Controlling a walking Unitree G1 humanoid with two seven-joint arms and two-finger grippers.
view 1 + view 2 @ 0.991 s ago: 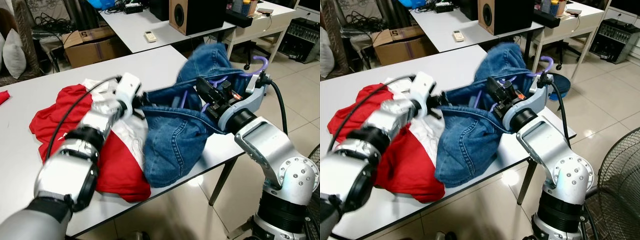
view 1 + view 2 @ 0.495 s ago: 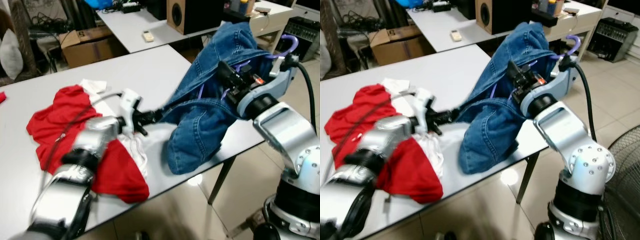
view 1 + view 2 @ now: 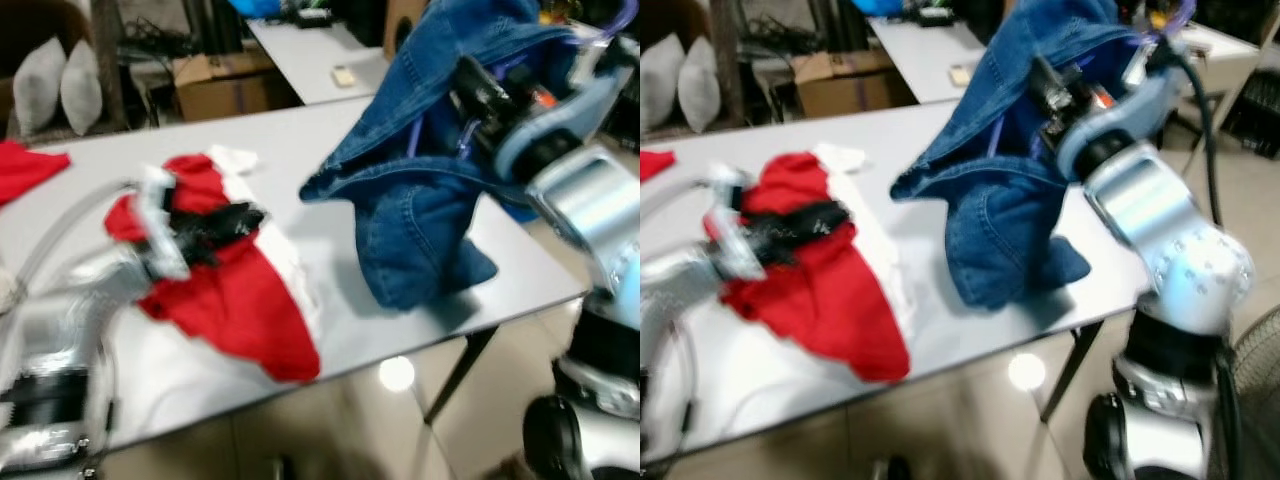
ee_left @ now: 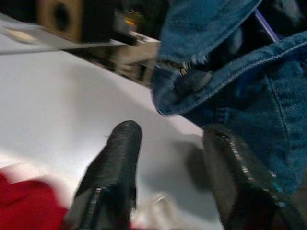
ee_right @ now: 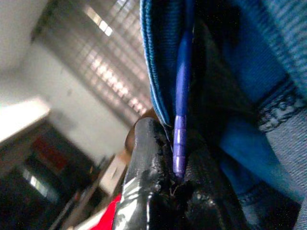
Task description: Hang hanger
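Note:
A blue denim garment (image 3: 420, 200) hangs on a purple hanger (image 5: 181, 96), lifted above the right end of the grey table (image 3: 300, 140), with its lower folds clear of the tabletop. My right gripper (image 3: 472, 88) is up inside the denim, shut on the hanger's purple bar. My left gripper (image 3: 232, 220) is low over a red garment (image 3: 230, 300), well apart from the denim. In the left wrist view its fingers (image 4: 120, 158) stand open with only bare table between them, and the denim edge (image 4: 230, 81) lies ahead of them.
A white cloth (image 3: 295, 265) lies under the red garment. Another red cloth (image 3: 25, 165) is at the table's far left. Behind stand a cardboard box (image 3: 225, 80), two pillows (image 3: 60, 85) and a second table (image 3: 320, 60). Tiled floor lies beyond the table's near edge.
The camera has shifted and blurred. My right gripper has raised the denim and hanger higher. My left gripper has come away from the denim's edge and drawn back over the red garment.

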